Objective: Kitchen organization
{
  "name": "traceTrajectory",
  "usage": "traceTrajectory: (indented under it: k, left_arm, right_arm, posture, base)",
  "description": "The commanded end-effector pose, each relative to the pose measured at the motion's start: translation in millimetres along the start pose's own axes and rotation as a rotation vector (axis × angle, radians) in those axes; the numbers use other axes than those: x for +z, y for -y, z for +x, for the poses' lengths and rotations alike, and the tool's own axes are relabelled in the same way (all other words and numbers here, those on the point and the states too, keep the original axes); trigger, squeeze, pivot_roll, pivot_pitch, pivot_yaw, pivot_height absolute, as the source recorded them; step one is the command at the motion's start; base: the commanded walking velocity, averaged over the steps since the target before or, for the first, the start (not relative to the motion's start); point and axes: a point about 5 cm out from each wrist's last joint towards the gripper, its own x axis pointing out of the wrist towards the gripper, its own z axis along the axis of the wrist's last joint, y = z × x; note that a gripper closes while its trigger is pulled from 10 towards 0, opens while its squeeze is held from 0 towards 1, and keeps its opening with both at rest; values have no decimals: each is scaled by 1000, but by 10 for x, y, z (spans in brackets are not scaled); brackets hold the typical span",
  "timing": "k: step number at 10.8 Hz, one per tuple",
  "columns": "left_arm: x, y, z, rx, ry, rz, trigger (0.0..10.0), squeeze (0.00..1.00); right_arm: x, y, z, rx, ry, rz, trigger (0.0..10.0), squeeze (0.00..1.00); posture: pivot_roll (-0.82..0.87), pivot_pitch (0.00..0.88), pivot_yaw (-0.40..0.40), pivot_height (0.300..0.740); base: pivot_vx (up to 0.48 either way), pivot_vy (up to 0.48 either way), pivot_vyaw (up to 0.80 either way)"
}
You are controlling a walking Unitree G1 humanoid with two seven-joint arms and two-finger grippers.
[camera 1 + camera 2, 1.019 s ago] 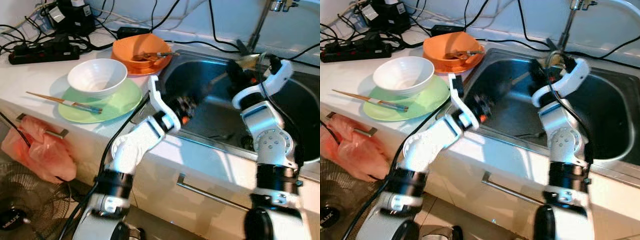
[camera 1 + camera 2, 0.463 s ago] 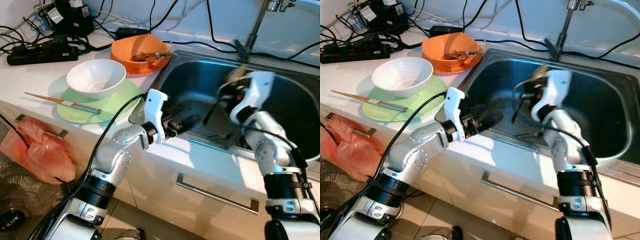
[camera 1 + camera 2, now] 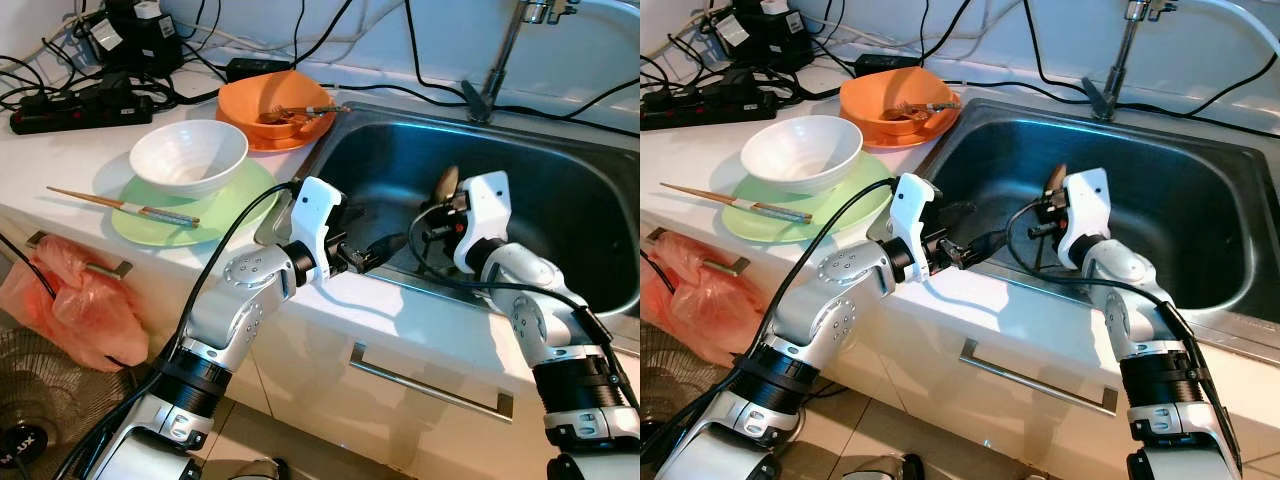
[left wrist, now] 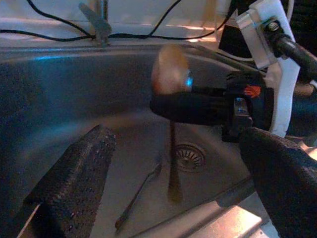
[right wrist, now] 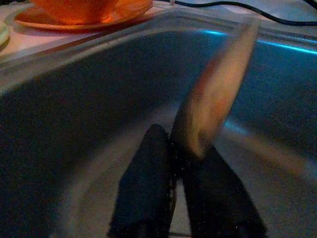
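Note:
A wooden spoon (image 3: 445, 183) stands bowl-up, low in the steel sink (image 3: 560, 180), and my right gripper (image 3: 425, 232) is shut on its handle. The right wrist view has the spoon bowl (image 5: 218, 94) blurred just above the two closed fingers (image 5: 143, 183). At the sink's front rim my left gripper (image 3: 385, 248) is open and points at the spoon from close by. In the left wrist view its spread fingers (image 4: 74, 183) frame the spoon (image 4: 170, 74) and the right gripper (image 4: 198, 106). A thin utensil (image 4: 138, 193) lies on the sink floor by the drain (image 4: 188, 156).
On the counter to the left a white bowl (image 3: 188, 157) sits on a green plate (image 3: 230, 205) with chopsticks (image 3: 120, 205) across it. Behind are an orange bowl (image 3: 280, 100) with utensils, a power strip (image 3: 80, 100) and cables. The faucet (image 3: 500, 55) rises behind the sink. A pink bag (image 3: 70, 300) hangs below.
My right gripper has lowered the spoon in the sink. My left gripper has swung right along the sink's front rim toward it.

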Motion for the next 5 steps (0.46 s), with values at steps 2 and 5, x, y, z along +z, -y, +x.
traceTrajectory:
  k: [2,5]
  left_arm:
    - [5,-24,2,-4,-10,33,10000,1000]
    - [12,-60,-29,40,-11,65,10000,1000]
  right_arm:
    - [15,-24,-2,15,8,-14,10000,1000]
    - [46,-15,7,6,28,-29,10000,1000]
  posture:
    - [-2,55,47,740]
    - [2,49,47,740]
  base:
    - [0,0,0]
    - [0,0,0]
